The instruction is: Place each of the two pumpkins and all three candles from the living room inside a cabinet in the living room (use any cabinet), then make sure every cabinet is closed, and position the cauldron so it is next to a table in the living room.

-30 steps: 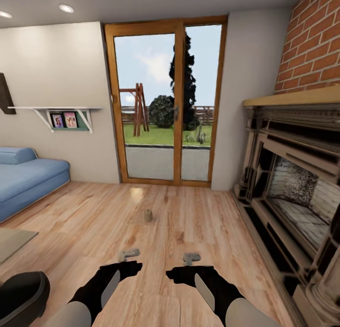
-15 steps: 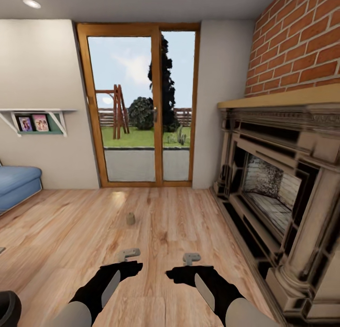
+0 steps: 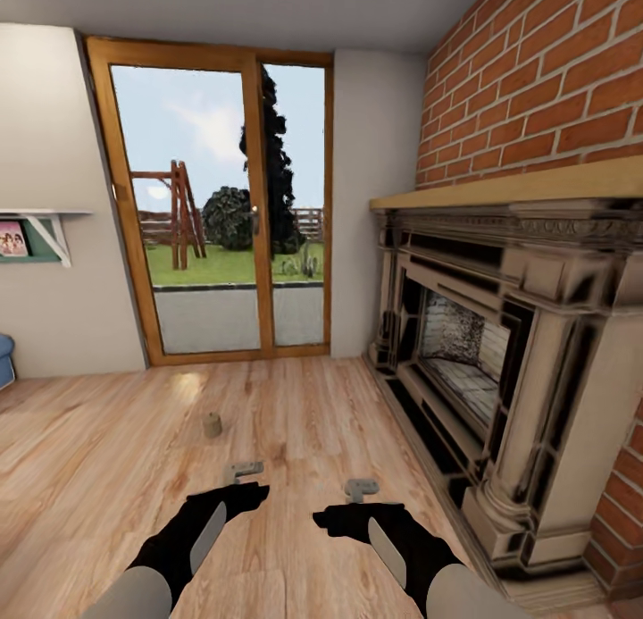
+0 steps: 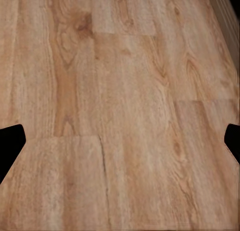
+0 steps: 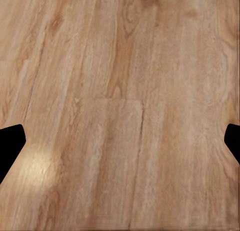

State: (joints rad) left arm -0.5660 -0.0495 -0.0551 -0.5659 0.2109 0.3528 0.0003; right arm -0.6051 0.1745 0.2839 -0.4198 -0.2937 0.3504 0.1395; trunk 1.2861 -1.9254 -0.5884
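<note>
View is swung rightward since the earlier frame; the sofa is nearly lost. A small candle [image 3: 212, 425] is seen upright on the floor [image 3: 107, 476], ahead of the left hand [image 3: 242, 489]. Both hands, right hand [image 3: 348, 503] included, are spread, nothing held. Continued turning risks the candle being lost from sight.

Glossy wood floor [image 3: 295, 440], rough brick wall [image 3: 536, 92]

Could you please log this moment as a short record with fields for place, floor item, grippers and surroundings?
place: room with wood floor
floor item: small tan candle, upright, ahead of the left gripper
left gripper: open, empty, over bare floor
right gripper: open, empty, over bare floor
right side: fireplace under a brick wall
ahead: glass door to a garden
far left: wall shelf with a photo
</note>
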